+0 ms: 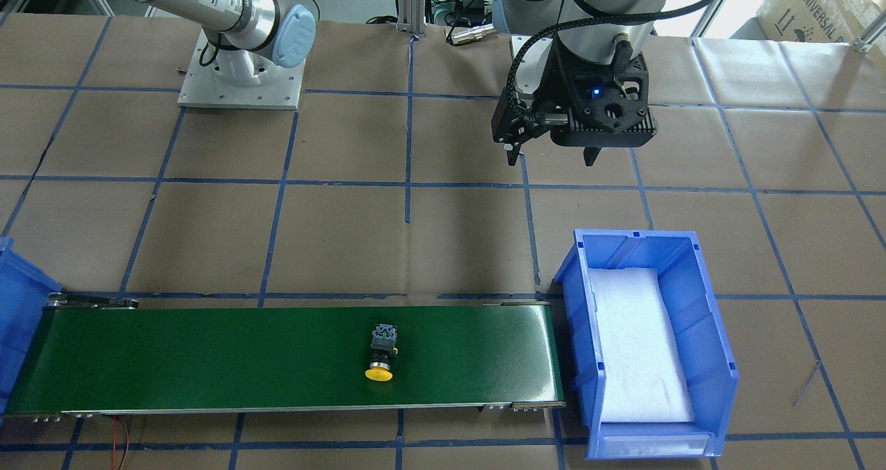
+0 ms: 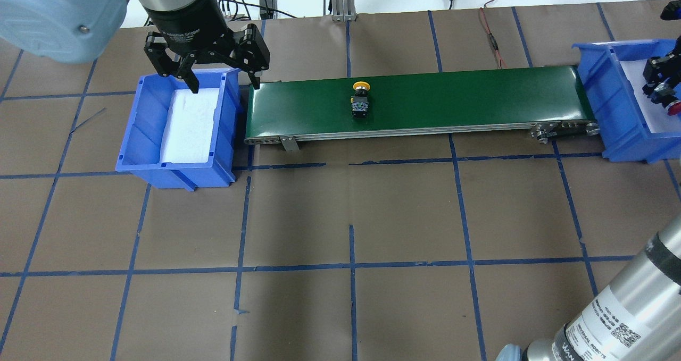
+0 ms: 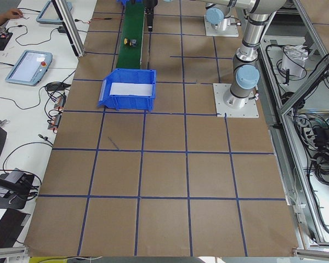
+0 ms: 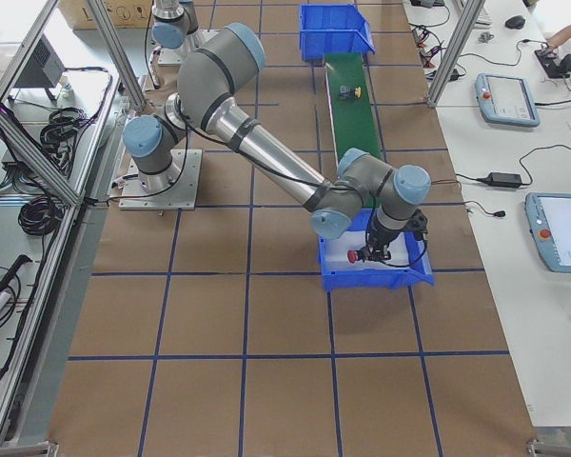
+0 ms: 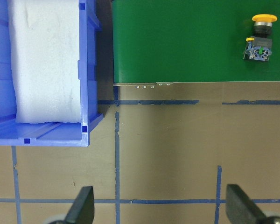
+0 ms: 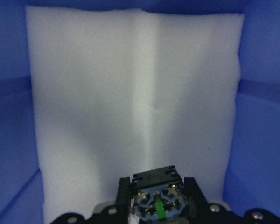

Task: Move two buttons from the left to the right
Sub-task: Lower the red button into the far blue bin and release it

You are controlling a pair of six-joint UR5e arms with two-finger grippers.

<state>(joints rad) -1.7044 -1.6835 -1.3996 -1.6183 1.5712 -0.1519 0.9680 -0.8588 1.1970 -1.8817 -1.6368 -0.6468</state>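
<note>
The yellow button (image 1: 380,353) lies on its side on the green conveyor belt (image 1: 208,359), near the belt's middle; the left wrist view has this yellow button (image 5: 259,39) at top right. My left gripper (image 2: 223,82) hangs open and empty above the table, beside the belt. At the belt's far end, my right gripper (image 2: 659,84) is shut on the red button (image 2: 674,106) over the right blue bin (image 2: 612,111). In the right wrist view the button's contact block (image 6: 155,196) sits between the fingers above white foam (image 6: 130,93).
The left bin (image 1: 706,304) holds only a white foam pad (image 1: 640,345). The belt (image 2: 452,100) spans the gap between both bins. Brown paper with blue tape lines (image 2: 351,268) covers the table. Red wires (image 2: 492,39) lie behind the belt.
</note>
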